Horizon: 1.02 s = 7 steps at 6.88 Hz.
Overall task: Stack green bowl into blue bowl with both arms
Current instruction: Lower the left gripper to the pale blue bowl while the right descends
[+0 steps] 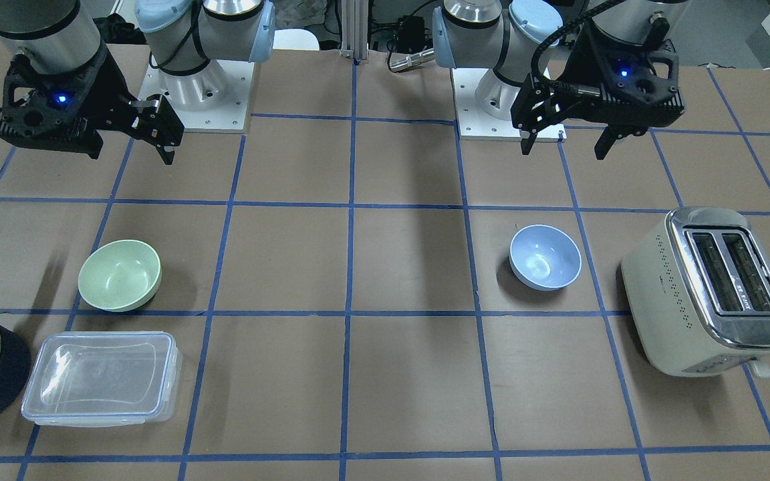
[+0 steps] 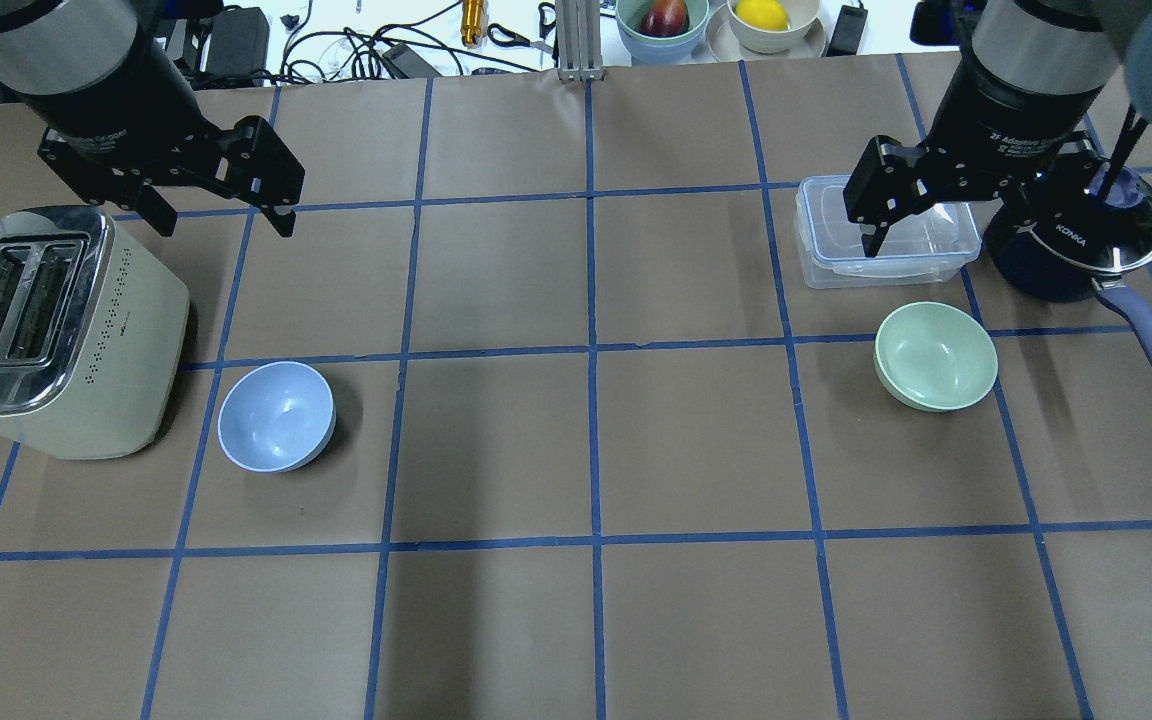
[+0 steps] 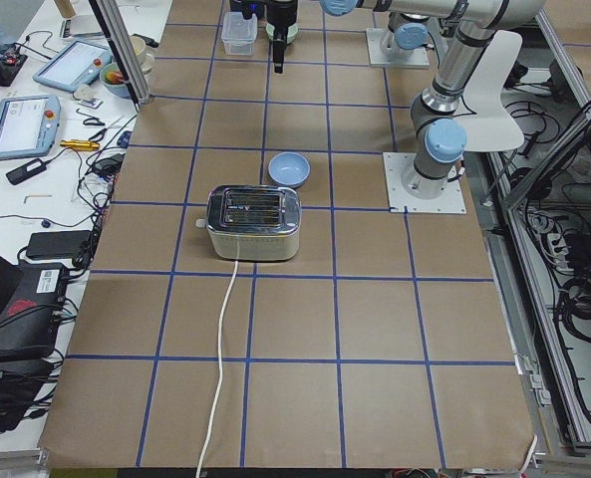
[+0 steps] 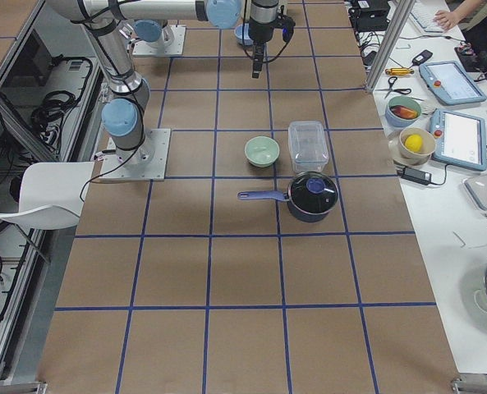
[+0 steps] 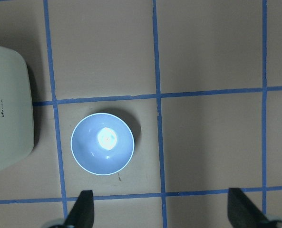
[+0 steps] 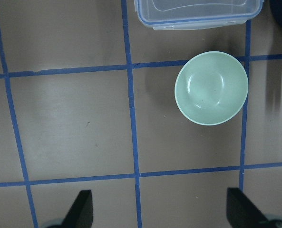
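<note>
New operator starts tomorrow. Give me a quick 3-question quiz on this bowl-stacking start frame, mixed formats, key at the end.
1. True or false: the green bowl and the blue bowl stand apart, not yet stacked.
2. The toaster stands beside: A) the blue bowl B) the green bowl C) neither.
3. Fill in: the left hand and the right hand are both ____, and they hold nothing.

Key: 1 true; 2 A; 3 open.
</note>
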### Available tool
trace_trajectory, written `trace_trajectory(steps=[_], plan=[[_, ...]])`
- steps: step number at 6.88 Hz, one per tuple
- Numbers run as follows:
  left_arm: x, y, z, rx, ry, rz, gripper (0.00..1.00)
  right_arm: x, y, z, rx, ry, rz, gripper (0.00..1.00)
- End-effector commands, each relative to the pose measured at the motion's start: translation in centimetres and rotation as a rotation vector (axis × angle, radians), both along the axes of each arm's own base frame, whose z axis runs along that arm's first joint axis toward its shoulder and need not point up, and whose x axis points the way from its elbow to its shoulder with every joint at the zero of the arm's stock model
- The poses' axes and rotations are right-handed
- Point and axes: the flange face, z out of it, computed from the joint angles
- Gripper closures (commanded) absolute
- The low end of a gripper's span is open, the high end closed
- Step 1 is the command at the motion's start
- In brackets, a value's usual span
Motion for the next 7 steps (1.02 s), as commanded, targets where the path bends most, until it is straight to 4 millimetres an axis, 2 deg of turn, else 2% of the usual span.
trace_trajectory(steps=[1, 3, 4, 5, 6, 7], plan=[[0.0, 0.1, -0.1, 0.026, 0.004, -0.005, 0.00, 0.0, 0.1, 0.0, 0.000, 0.000, 0.001, 0.00], [-0.4, 0.3, -1.2, 0.049, 0.020, 0.009, 0.00, -0.1, 0.0, 0.0, 0.000, 0.006, 0.002, 0.00], [-0.2, 0.3, -2.6, 0.073, 0.026, 0.020, 0.00, 0.0, 0.0, 0.1, -0.002, 0.001, 0.003, 0.00], [0.2, 0.1, -6.6, 0.146, 0.025, 0.034, 0.00, -0.2, -0.1, 0.1, 0.000, 0.012, 0.004, 0.00], [0.5, -0.7, -13.3, 0.153, 0.018, 0.040, 0.00, -1.3, -0.4, -0.3, 0.010, 0.033, 0.004, 0.00], [0.5, 0.1, -19.9, 0.133, 0.023, 0.042, 0.00, -4.0, -1.2, -0.3, -0.006, 0.074, 0.021, 0.00]])
